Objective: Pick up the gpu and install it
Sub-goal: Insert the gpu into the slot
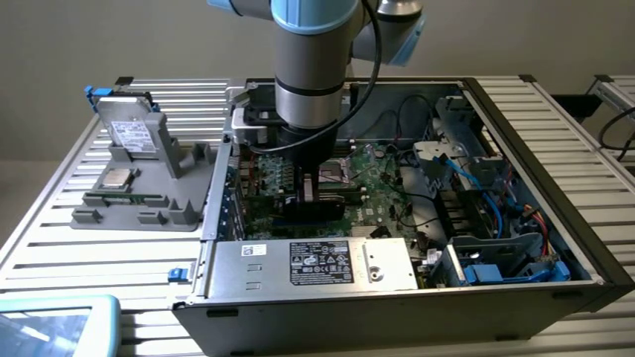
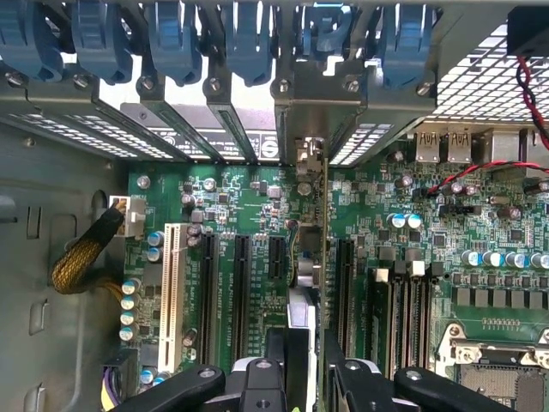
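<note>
Gripper: black fingers of the gripper (image 2: 305, 365) sit closest to the wrist camera, pinched on the thin edge of the gpu (image 2: 322, 283), which runs away from them edge-on toward the rear of the case.
Gpu, place: held upright inside the open computer case (image 1: 555, 186), low over the motherboard (image 2: 240, 197), its silver bracket end up against the rear slot openings.
Gpu, exterior view: a dark flat card (image 1: 320, 202) hanging straight down under the arm (image 1: 308, 89), just behind the power supply (image 1: 317, 264).
Key relation: the card's long axis lies parallel to the black expansion slots (image 2: 208, 296) and points at the rear bracket row; it stands between the slots on one side and the memory sockets (image 2: 403, 309) on the other. From here I cannot tell whether its bottom edge has met a slot or hangs just above.
Arm count: one arm, one gripper, so there is no question of which is nearer.
Card count: one gpu.
Slots counted: one long white slot (image 2: 173, 296), and at least three black ones beside it.
Blue latches: six along the rear edge (image 2: 171, 39).
Outside the case: a grey parts stand (image 1: 139, 201) on the slatted table (image 1: 50, 245), at the exterior view's left, carrying one silvery drive (image 1: 134, 134) and one slim green memory stick (image 1: 124, 199).
</note>
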Tool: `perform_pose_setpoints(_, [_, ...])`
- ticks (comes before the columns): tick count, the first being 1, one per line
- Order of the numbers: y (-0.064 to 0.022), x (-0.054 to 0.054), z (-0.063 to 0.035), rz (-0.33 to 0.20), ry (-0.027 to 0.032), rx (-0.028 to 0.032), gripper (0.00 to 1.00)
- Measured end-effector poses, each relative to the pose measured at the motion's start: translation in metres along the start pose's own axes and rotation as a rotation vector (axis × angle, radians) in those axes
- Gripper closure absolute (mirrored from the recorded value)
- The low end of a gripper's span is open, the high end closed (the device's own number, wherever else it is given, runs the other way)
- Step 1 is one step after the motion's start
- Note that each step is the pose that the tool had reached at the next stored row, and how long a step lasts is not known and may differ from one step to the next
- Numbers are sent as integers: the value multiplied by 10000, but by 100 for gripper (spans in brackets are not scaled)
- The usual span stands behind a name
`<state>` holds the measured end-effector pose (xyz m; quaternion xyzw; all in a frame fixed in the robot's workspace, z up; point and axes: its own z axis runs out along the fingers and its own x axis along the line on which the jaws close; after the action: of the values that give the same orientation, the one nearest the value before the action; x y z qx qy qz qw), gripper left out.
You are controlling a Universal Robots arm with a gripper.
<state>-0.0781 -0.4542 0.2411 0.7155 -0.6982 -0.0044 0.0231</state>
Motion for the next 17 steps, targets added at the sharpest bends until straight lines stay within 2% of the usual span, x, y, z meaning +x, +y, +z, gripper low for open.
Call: perform_pose_setpoints(17, [0,0,16,81,-4,-2,73])
